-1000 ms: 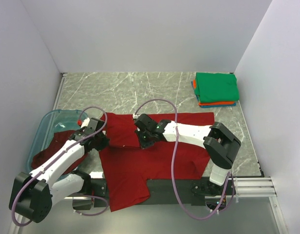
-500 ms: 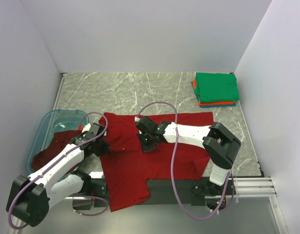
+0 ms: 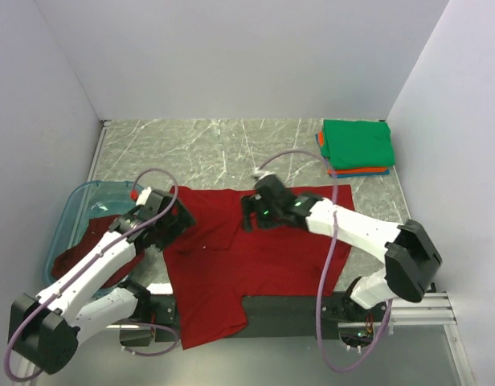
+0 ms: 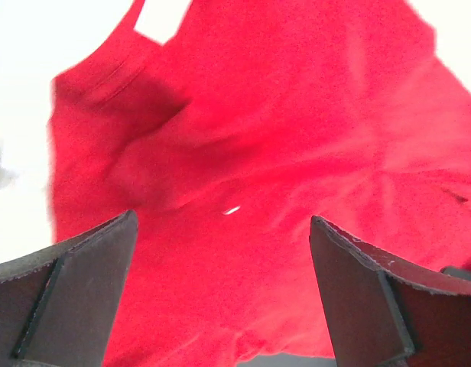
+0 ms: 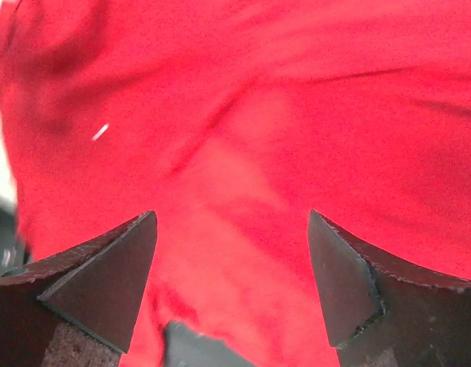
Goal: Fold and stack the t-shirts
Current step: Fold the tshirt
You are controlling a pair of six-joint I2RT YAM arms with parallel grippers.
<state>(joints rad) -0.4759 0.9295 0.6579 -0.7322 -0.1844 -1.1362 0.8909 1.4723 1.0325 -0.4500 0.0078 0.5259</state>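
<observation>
Top view: a soft, creased red t-shirt (image 3: pixel 255 253) lies spread on the grey veined-marble bench (image 3: pixel 199 153). A maroon shirt (image 3: pixel 75 259) is heaped in the translucent blue tub (image 3: pixel 67 213) at left. A folded stack (image 3: pixel 356 145), green on top, sits far right.
Left wrist: the left hand (image 4: pixel 222 222) hangs above red cloth, fingers apart and empty.
Right wrist: the right hand (image 5: pixel 232 218) is likewise apart and empty.

White-and-black left arm (image 3: pixel 95 269): reaching forward-right, wrist tipped down.
Black two-finger left gripper (image 4: pixel 222 218): jaws spread wide.
White-and-black right arm (image 3: pixel 356 233): stretched leftward, low.
Black two-finger right gripper (image 5: pixel 232 215): jaws spread wide.
</observation>
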